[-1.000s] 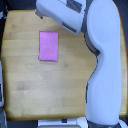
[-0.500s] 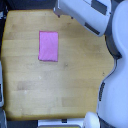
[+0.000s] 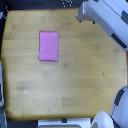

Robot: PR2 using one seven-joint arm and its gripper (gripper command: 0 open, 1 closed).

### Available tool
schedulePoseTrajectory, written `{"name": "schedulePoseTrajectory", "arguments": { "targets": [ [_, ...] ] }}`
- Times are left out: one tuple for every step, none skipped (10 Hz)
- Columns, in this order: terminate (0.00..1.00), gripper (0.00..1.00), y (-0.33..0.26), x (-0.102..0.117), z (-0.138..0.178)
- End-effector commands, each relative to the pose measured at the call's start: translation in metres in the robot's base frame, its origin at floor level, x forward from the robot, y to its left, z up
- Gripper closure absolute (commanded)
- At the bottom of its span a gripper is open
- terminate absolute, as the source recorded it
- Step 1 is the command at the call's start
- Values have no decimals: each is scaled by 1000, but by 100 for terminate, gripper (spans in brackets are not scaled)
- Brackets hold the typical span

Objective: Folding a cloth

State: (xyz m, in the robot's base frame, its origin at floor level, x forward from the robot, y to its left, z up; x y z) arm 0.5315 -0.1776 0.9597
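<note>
**Arm at the counter's corner, cloth lying flat and apart**

The jaws could not be made out: the arm [image 3: 107, 20] showed only as a white and grey bulk at the exterior view's upper right, and whether its jaws were released or clenched could not be told. That bulk hung over the top right corner of the counter [image 3: 75, 85], its lower edge running diagonally toward the right border. It touched nothing visible.

Well apart from it, toward the exterior view's left, the cloth [image 3: 48, 46] lay flat on the counter. It was a plain pink-magenta rectangle, taller than wide, its edges roughly square with the frame, its lower edge slightly uneven. Bare wood surrounded it on all sides.

The counter was light wood with rounded, cut-off corners, filling most of the view. More white robot parts [image 3: 112, 112] sat at the bottom right, beyond the counter's edge, blurred and hard to identify.
</note>
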Motion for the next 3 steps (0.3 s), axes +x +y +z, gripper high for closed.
{"name": "schedulePoseTrajectory", "arguments": {
  "targets": [
    [0, 0, -104, -9, -13],
    [0, 0, -112, -9, -15],
    [100, 0, -128, -8, -22]
  ]
}}
